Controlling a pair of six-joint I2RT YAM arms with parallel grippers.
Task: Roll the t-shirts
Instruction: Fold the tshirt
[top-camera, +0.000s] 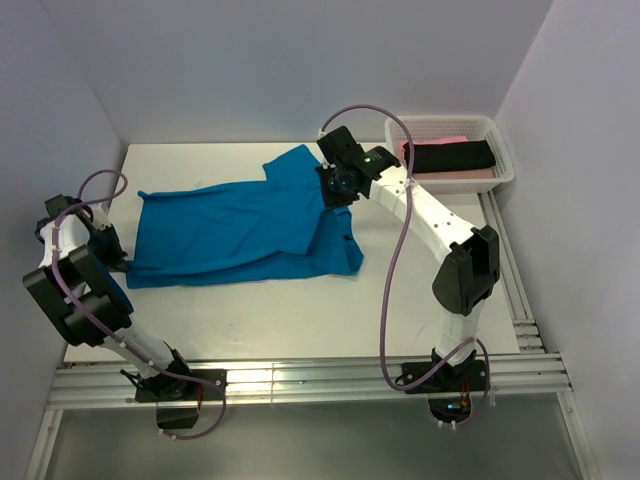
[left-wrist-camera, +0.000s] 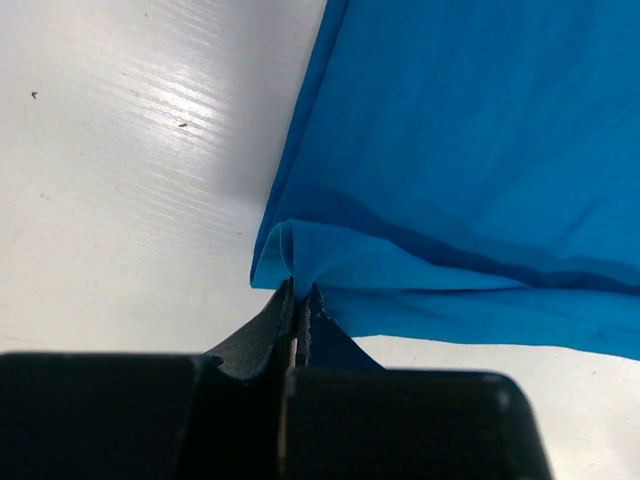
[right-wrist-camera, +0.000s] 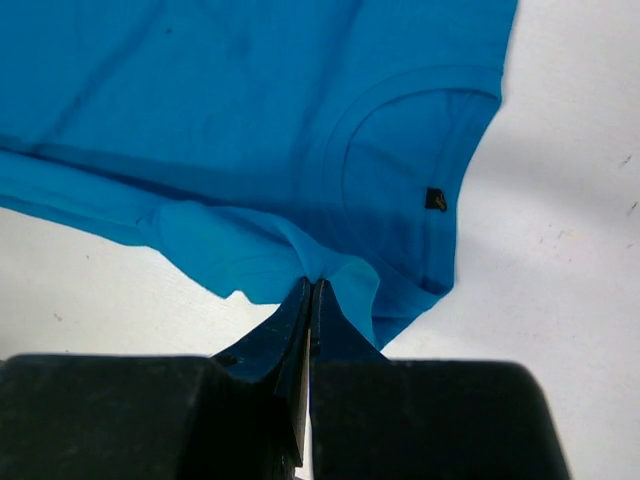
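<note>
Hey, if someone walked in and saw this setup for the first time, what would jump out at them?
A bright blue t-shirt lies spread across the middle of the white table, held at both ends. The left gripper is shut on its left-end edge, the right gripper on cloth near the collar. In the far right corner, a white mesh basket holds a black t-shirt and a pink t-shirt.

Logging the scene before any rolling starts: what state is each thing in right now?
blue t-shirt: laid out on the table, unrolled, pinched at two edges.
left gripper: shut on the blue t-shirt's edge.
right gripper: shut on the blue t-shirt near its collar.
black t-shirt: bundled in the basket.
pink t-shirt: beneath the black t-shirt.
</note>
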